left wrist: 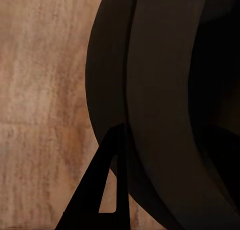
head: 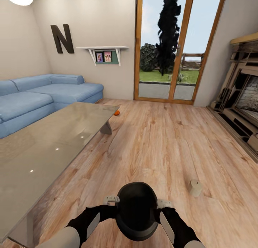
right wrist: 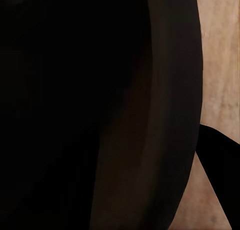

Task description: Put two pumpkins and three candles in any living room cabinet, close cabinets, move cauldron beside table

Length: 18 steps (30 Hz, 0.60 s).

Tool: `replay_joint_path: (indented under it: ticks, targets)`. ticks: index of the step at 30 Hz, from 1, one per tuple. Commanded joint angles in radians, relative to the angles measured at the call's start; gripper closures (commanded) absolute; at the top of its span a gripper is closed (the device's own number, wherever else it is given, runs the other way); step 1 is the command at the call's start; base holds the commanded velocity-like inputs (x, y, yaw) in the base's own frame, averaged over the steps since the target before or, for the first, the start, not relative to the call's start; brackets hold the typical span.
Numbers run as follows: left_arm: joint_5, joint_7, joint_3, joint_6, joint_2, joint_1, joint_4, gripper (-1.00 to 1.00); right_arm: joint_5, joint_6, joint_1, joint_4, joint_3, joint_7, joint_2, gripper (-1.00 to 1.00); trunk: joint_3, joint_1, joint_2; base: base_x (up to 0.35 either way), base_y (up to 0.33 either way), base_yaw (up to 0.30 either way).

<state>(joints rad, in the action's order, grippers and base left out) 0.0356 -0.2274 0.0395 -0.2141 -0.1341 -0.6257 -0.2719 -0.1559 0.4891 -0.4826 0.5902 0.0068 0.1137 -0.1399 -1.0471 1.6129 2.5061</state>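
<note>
**Two tools flank the black cauldron low in the head view**

Both arms reach in from 7 and 5 o'clock of the head view and meet at the cauldron (head: pixel 137 209), which sits between them at 6 o'clock, its wide mouth facing the camera. The left tool (head: pixel 111 199) presses at the pot's 9 o'clock side and the right tool (head: pixel 164 204) at its 3 o'clock side; only their pale tips show, so how far either stands apart I cannot tell. In the left wrist view the pot's dark rim (left wrist: pixel 160 110) curves close before the lens with one dark finger (left wrist: pixel 100 195) beside it, wood floor (left wrist: pixel 40 90) behind. In the right wrist view the cauldron's wall (right wrist: pixel 90 110) is right up against the lens.

Out from the pot, a beige candle (head: pixel 195 187) stands upright on the floor (head: pixel 161 140) at 4 o'clock, near but apart. The glassy surface (head: pixel 46 147) stretches from 8 to 11 o'clock. Past its far corner, at 12 o'clock, a small orange pumpkin (head: pixel 116 112) lies on the floor. A blue sofa (head: pixel 43 93) sits at 10 o'clock, glass doors (head: pixel 168 47) at 12, a stone fireplace (head: pixel 243 101) at 2.
</note>
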Motion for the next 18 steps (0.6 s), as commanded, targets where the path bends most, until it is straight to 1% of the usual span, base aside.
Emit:
replay_joint_path:
  ticks: [1, 14, 16, 18]
  targets:
    - [0.004, 0.001, 0.007, -0.005, -0.001, 0.000, -0.003, 1.00, 0.027, 0.008, -0.001, 0.004, -0.012, 0.031, -0.001, 1.00, -0.001, 0.000, 0.000, -0.001, 0.000, 0.113]
    - [0.004, 0.000, 0.007, -0.005, -0.001, 0.001, -0.003, 1.00, 0.027, 0.008, -0.001, 0.005, -0.009, 0.030, -0.001, 1.00, 0.000, 0.000, 0.000, -0.002, 0.000, 0.013]
    - [0.004, 0.000, 0.007, -0.005, -0.001, 0.001, -0.003, 1.00, 0.027, 0.008, -0.001, 0.005, -0.009, 0.031, -0.001, 1.00, 0.000, 0.000, 0.000, -0.064, 0.000, 0.043]
    - [0.004, 0.000, 0.007, -0.005, -0.001, 0.001, -0.003, 1.00, 0.027, 0.008, -0.001, 0.005, -0.009, 0.031, -0.001, 1.00, 0.000, 0.000, 0.000, -0.149, 0.000, 0.152]
